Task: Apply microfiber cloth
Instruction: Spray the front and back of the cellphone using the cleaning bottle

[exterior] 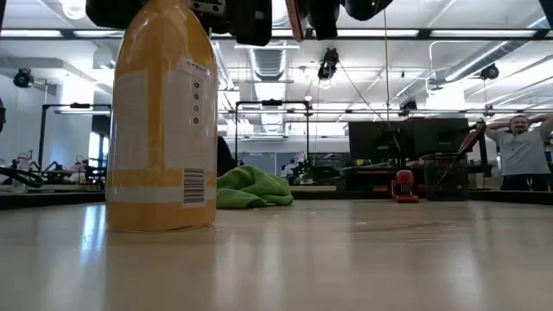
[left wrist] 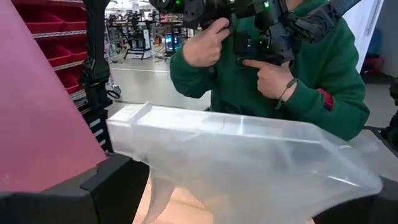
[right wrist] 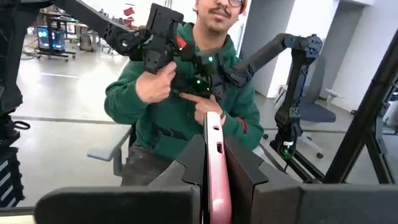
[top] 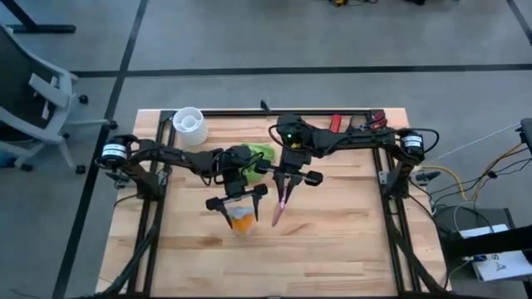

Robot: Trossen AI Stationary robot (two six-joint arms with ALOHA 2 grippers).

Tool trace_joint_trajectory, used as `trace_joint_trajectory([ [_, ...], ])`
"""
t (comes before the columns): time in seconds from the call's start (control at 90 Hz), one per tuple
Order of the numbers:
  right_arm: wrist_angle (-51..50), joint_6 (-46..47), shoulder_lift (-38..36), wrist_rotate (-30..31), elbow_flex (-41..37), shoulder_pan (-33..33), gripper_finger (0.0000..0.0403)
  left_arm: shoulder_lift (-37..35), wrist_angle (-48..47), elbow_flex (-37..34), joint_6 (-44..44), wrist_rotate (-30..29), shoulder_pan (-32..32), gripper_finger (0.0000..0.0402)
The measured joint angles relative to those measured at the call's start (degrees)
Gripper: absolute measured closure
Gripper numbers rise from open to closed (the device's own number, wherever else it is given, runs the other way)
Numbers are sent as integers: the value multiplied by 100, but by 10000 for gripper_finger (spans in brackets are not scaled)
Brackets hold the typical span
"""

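Lying untouched, one microfiber cloth (top: 259, 154) sits behind two busy grippers.

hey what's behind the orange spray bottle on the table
In the low view, the lime-green microfiber cloth lies crumpled on the table behind the orange spray bottle, to its right. The bottle hides whatever sits directly behind it, including the cloth's left edge.

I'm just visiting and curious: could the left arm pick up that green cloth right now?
Probably not yet: the left end effector is open around the spray bottle, so it's occupied. The microfiber cloth lies uncovered behind it.
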Motion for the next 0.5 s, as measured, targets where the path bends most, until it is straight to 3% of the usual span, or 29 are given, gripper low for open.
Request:
trace_joint_trajectory([
  [0.222, 0, 31, 0, 2, 0, -2, 388, 0, -2, -20, 15, 4, 3, 69],
  [0.5, -2, 17, 0, 2, -2, -2, 388, 0, -4, -31, 22, 23, 3, 171],
])
